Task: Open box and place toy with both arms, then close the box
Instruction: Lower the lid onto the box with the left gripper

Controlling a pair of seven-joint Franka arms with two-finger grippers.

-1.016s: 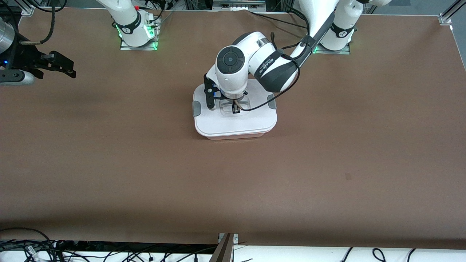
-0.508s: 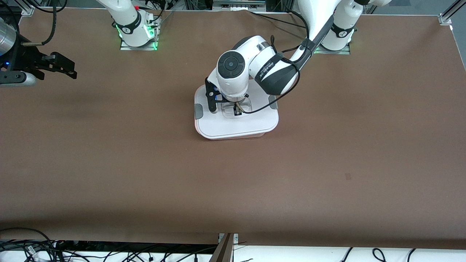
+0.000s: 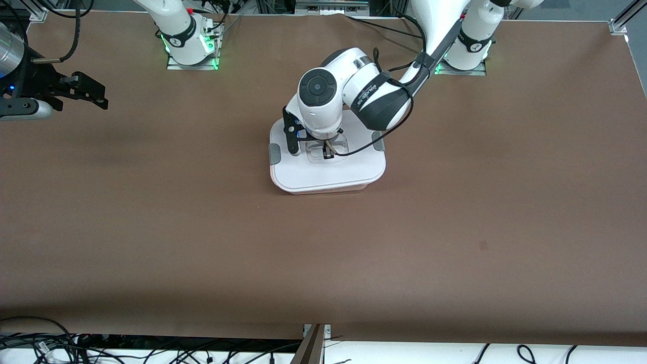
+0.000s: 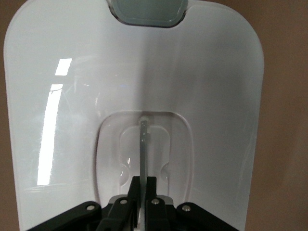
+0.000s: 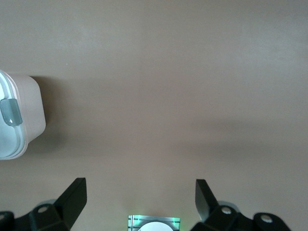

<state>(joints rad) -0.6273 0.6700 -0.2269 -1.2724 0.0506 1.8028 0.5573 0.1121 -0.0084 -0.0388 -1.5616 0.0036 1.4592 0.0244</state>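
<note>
L hand (image 3: 327,150) is clenching the lid handle (image 4: 144,144), not noticeably moving the box (image 3: 327,164) since a sec ago, seating lid; R hand (image 3: 76,93) is waiting, released, over worktop (image 3: 455,227) edge.

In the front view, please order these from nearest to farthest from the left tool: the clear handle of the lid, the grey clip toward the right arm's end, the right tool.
1. Clear handle: in the lid's middle, gripped by the left tool.
2. Grey clip: on the lid's edge.
3. Right tool: waiting over the table's right-arm end.

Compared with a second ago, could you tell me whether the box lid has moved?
No, not noticeably. The lid, held at its handle by the left gripper, is in about the same place over the table.
</note>
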